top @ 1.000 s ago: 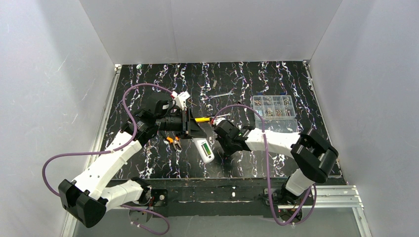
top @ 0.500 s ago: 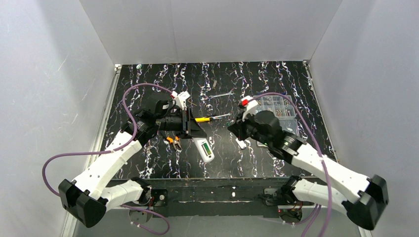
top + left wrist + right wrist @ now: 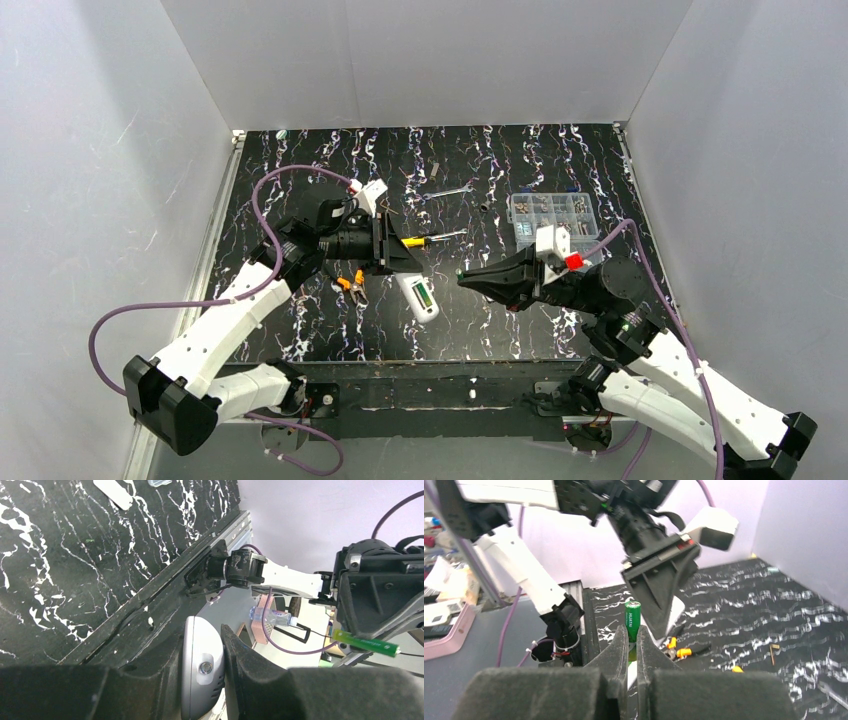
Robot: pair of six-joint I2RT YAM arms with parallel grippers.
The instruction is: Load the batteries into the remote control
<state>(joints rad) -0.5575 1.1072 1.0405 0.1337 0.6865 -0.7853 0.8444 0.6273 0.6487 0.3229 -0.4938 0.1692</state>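
- The loading is, in my judgement, not yet done: the green battery [image 3: 632,617] is in the air, not inside the remote control [image 3: 420,298].
- The remote's display faces up in the top view, so the compartment is hidden and I cannot tell if a cell is already inside. I find no second battery.
- The left gripper [image 3: 200,642] has its fingers clamped on the remote. The arm reaches to the middle of the table [image 3: 300,180] and holds the remote off the surface.
- The right gripper [image 3: 631,632] has its fingers pressed together on the battery. The forearm lies level and points left, near the remote but apart from it.
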